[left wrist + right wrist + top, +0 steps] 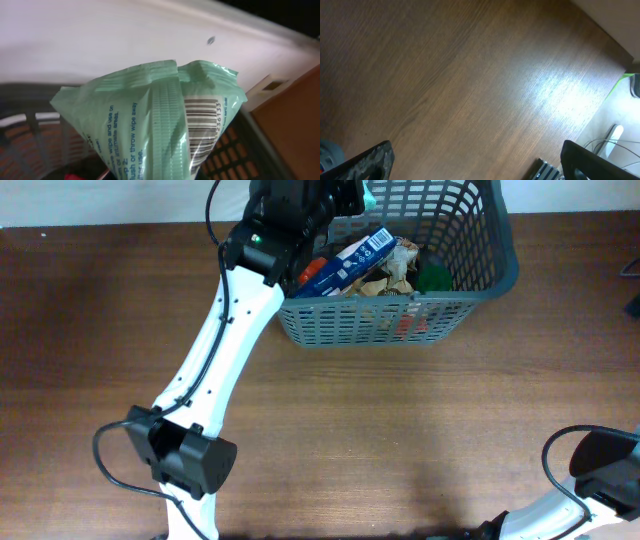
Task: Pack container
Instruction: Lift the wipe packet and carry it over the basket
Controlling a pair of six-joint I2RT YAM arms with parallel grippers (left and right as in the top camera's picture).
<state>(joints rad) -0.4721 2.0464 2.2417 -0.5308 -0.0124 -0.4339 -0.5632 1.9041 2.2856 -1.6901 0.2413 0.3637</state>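
Overhead, the large dark grey plastic basket (372,320), rectangular with rounded corners, slotted lattice walls and a thick rim, is seen at the far edge of the brown wood-grain table (400,430). Its far side is cut off by the top of the frame. Wide bare table lies in front of it and to both sides.

The white left arm (225,340) is stretched from the near left edge to the basket's left end, and the left gripper (345,202) is held over the rim there. Its fingers are hidden, but it is closed on a mint-green soft plastic wipes packet (150,115), glossy and creased, with a ribbed seam and a barcode. The packet stands upright above the basket, close to a plain white wall (100,35).

Inside the basket, a blue cardboard box (350,262) lies tilted beside crumpled tan paper (400,265) and a dark green item (435,275). Something red (405,325) shows through the front slots.

The right gripper (477,162) is held over bare wood near the table's edge, with its jaws spread wide and nothing between them.
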